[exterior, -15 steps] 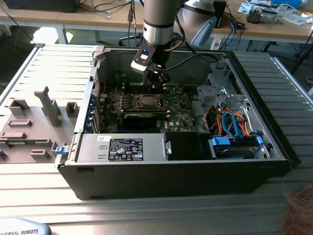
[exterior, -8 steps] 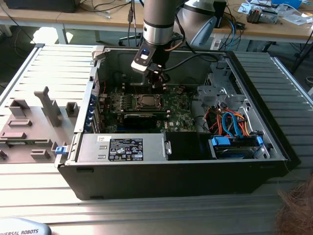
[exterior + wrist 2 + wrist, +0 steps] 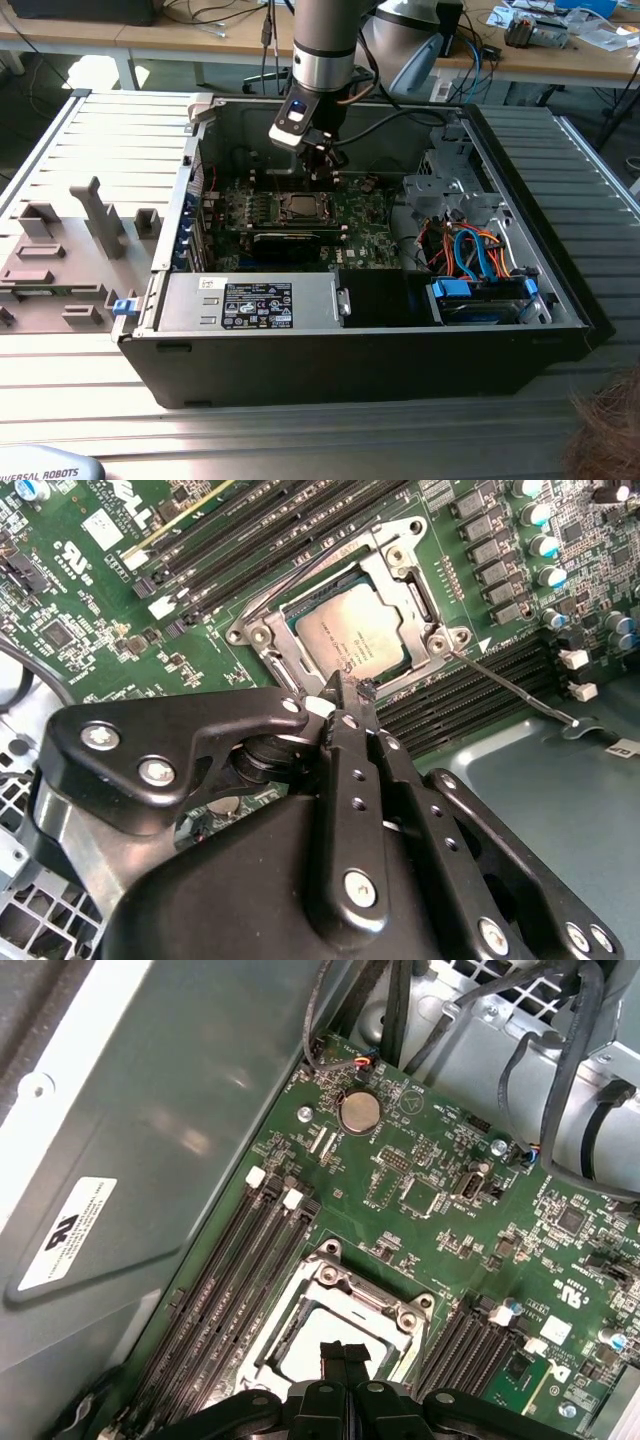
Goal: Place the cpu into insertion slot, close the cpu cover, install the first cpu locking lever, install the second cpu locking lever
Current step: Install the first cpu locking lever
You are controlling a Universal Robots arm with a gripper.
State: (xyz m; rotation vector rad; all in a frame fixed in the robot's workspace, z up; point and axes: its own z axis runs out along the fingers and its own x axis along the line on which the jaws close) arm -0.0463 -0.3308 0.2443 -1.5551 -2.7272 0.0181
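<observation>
The cpu [image 3: 365,635] lay flat in its slot on the green board [image 3: 420,1160], shiny side up, its square edges lined up with the slot. The cpu cover [image 3: 400,570] lay down around it. The pincer [image 3: 348,692] was closed and empty, with its tips right at the cover's edge. The open computer case [image 3: 350,370] lay on a grey ribbed table [image 3: 100,400]. Wooden desks [image 3: 200,40] stood far behind.

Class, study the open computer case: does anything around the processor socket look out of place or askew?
One thing: a thin silver metal lever juts out from the silvery square cover frame over the black memory slots, not latched down.
</observation>
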